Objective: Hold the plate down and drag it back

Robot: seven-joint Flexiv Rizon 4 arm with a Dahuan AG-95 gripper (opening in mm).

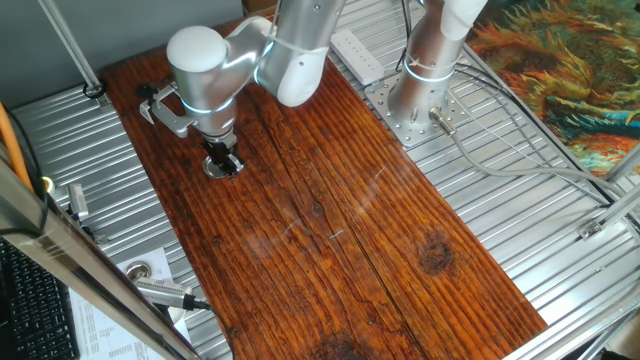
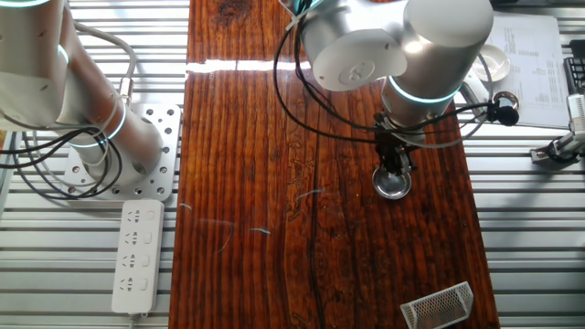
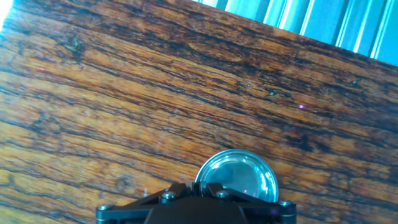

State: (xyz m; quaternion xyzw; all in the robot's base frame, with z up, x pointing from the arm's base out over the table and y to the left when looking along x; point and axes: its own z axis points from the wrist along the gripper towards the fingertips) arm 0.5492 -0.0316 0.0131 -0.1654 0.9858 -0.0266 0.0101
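End effector (image 1: 222,160): on plate (image 2: 393,186), fingers' state indiscernible | plate: near bench (image 1: 330,230) edge (open wood inboard)

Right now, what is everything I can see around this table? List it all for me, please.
plate: one, shiny silver rim, on the wooden board under the gripper tip.
wooden board: one, reddish brown, lying across the metal table.
metal table: one, ribbed silver, under everything.
power strip: one, white, beside the board near the second arm's base.
mesh holder: one, silver, at the board's corner.
papers: printed white sheets at the table edge.
second arm: one, silver, bolted beside the board.
arm: one, silver and white, over the board.
gripper: one, black, down on the plate; jaws hard to make out.
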